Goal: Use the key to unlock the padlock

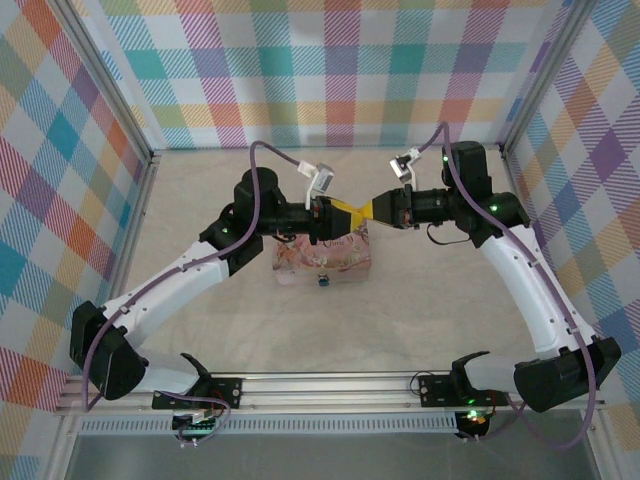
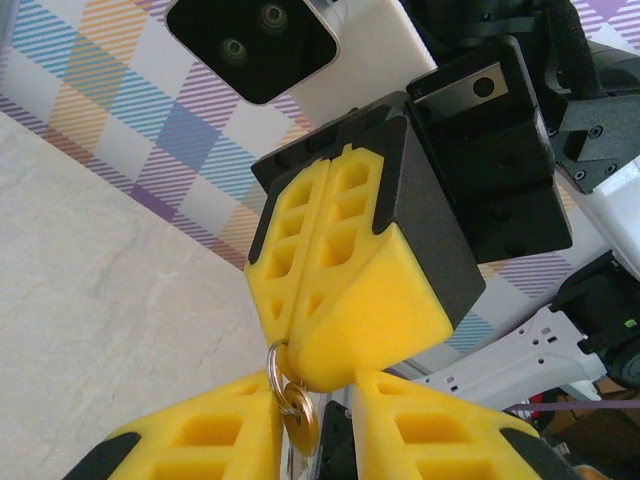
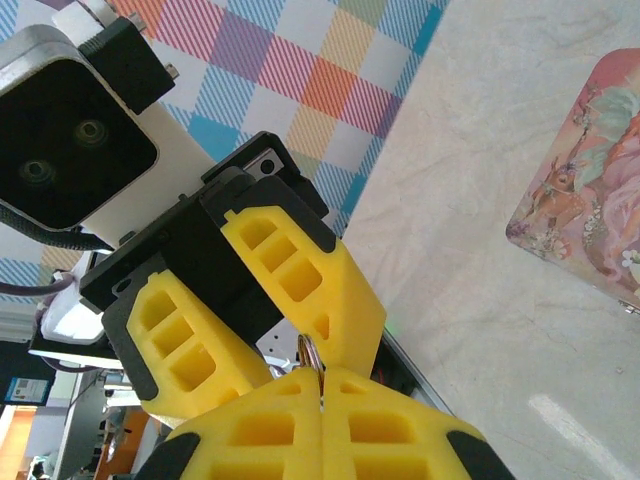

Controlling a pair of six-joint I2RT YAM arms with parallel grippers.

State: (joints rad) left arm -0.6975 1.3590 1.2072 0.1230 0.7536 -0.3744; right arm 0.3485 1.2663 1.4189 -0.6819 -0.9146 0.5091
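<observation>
Where the two arms meet above the middle of the table (image 1: pixel 200 200) in the top external view, the left gripper (image 1: pixel 348 212) and the right gripper (image 1: pixel 362 210) point at each other, yellow tips touching or nearly so, just above the far edge of the pink tin (image 1: pixel 325 258). The padlock (image 1: pixel 322 279) is a tiny dark thing at the tin's near side, well below both grippers and too small to make out further. From the left wrist, the left gripper (image 2: pixel 318 400) has its two yellow fingers (image 2: pixel 190 440) spread, with a gap between them. The right gripper (image 2: pixel 300 340) comes down into that gap with its fingers pressed together, pinching a small metal key ring (image 2: pixel 272 362) at its tip. A brass-coloured key (image 2: pixel 300 425) hangs from the ring between the left fingers; whether either finger touches it cannot be told. From the right wrist, the right gripper (image 3: pixel 322 385) sits at the bottom of the picture, its fingers closed flat against each other, and the key ring (image 3: pixel 310 352) sticks up out of the seam between them. Facing it, the left gripper (image 3: pixel 295 350) is spread, one finger on each side of the ring. The pink tin (image 3: pixel 585 200) lies on the pale table (image 3: pixel 480 300) at the right edge, well apart from both grippers.
</observation>
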